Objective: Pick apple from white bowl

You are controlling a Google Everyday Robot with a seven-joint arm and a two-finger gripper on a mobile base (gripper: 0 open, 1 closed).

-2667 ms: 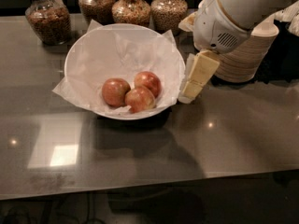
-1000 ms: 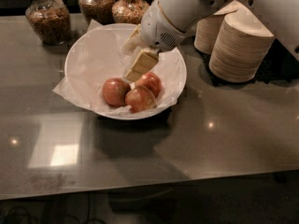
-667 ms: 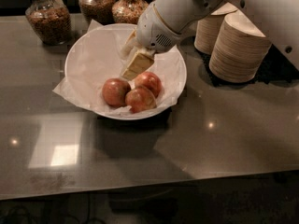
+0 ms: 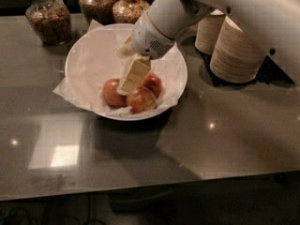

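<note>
The white bowl, lined with crinkled white paper, stands on the dark table at centre left. Three dull red apples lie in its near half: one at the left, one in front, one at the right. My gripper reaches down from the upper right into the bowl. Its cream tip hangs in front of the apples, between the left one and the other two. I cannot see whether it touches any apple. The white arm hides the bowl's far right rim.
Three glass jars of brown grains stand behind the bowl: one at the far left and two in the middle. Two ribbed tan stacks stand to the right. The table's front edge runs across the bottom.
The gripper has swung from the right of the bowl to over it, then dropped lower and a little left, down among the apples. The apples have not moved.
</note>
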